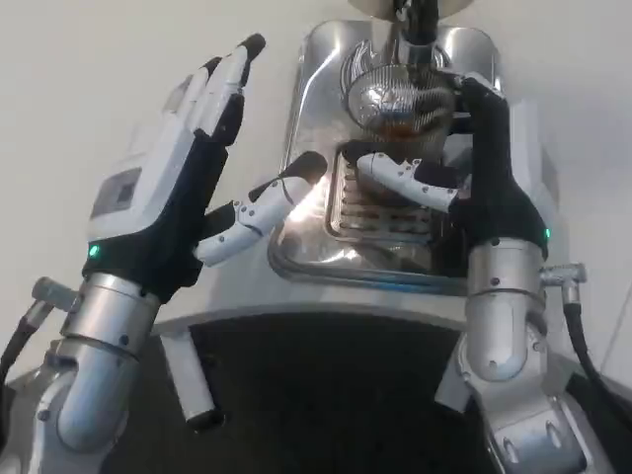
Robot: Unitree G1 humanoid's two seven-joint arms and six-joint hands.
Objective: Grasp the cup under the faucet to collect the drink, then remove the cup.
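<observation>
The metal tray (316, 259) is filling the centre of the frame, its grate (380, 202) lying under the faucet (420, 20) at the top edge. The left hand (188, 173) is hovering at left of centre, fingers spread wide and holding nothing, beside the tray's left edge. The right hand (474, 168) is reaching in at right of centre, fingers wrapping the cup (395, 94), which is sitting upper centre below the faucet with what looks like a little dark drink inside. To do this well, the right hand probably should be keeping the cup upright and centred under the spout, gripping firmly, then lifting it out level.
</observation>
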